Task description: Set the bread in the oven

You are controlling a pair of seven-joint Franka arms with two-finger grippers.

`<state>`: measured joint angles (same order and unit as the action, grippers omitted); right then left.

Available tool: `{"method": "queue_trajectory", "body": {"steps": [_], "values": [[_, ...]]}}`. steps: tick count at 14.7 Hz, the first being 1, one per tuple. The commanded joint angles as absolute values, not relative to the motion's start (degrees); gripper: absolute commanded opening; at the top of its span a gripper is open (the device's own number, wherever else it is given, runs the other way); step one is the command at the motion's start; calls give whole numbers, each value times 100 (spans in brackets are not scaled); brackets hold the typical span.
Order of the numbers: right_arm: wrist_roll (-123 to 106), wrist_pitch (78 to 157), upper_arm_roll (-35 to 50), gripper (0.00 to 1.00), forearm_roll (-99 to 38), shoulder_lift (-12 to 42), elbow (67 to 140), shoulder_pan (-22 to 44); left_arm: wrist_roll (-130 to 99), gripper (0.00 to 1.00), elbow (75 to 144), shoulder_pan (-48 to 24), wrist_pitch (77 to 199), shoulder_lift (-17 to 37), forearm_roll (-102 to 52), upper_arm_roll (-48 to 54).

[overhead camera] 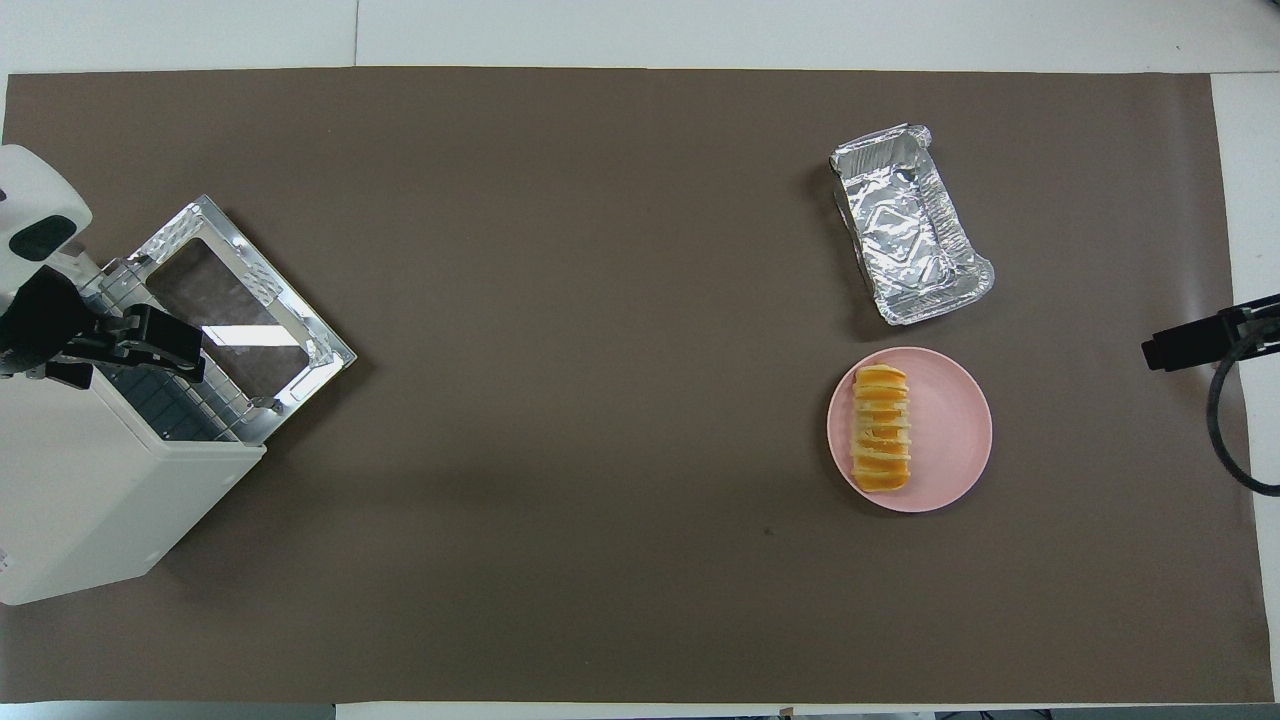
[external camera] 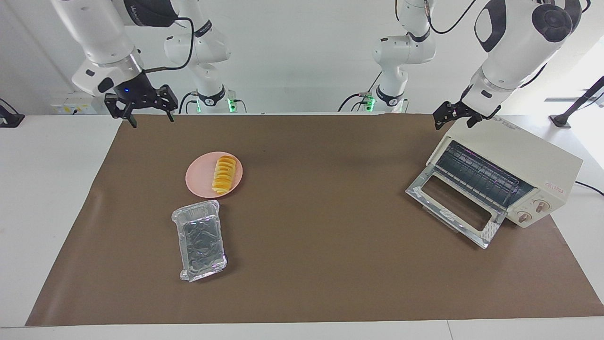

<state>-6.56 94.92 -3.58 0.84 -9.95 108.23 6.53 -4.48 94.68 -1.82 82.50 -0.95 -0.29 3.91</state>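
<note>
The bread (external camera: pixel 224 174) lies on a round pink plate (external camera: pixel 200 182) toward the right arm's end of the counter (external camera: pixel 302 264), which carries a brown mat. A crinkled foil tray (external camera: pixel 200 238) sits just beside the plate, farther from the robots, with nothing in it.

The oven (external camera: pixel 519 160) stands at the left arm's end of the counter, turned at an angle, its glass door (external camera: pixel 453 208) dropped fully open and lying flat on the mat (the wire rack shows inside). It has 2 round knobs on its front panel.

The left gripper (external camera: pixel 457 115) hangs over the front of the oven by its open door, its fingers spread wide and holding nothing. The right gripper (external camera: pixel 148 113) hangs over the short edge of the mat at the right arm's end, well apart from the plate, fingers also wide and holding nothing.
</note>
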Motion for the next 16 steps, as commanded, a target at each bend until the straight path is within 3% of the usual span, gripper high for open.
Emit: {"method": "queue_trajectory", "body": {"steps": [1, 5, 11, 14, 16], "values": [[77, 10368, -369, 100, 149, -1441, 12135, 1045, -439, 100, 9580, -114, 8332, -220, 62, 431], [789, 11879, -352, 100, 141, -1197, 13138, 1528, -439, 100, 9571, -114, 8332, -220, 62, 431], [1046, 13313, -352, 100, 149, -326, 13473, 1644, -439, 100, 9580, -114, 8332, -220, 62, 431], [1037, 14087, -352, 100, 149, -167, 13771, 1635, -439, 100, 9580, -114, 8332, -220, 62, 431], [1037, 14194, -352, 100, 141, -132, 13869, 1591, -439, 100, 9580, -114, 8332, -220, 62, 431]]}}
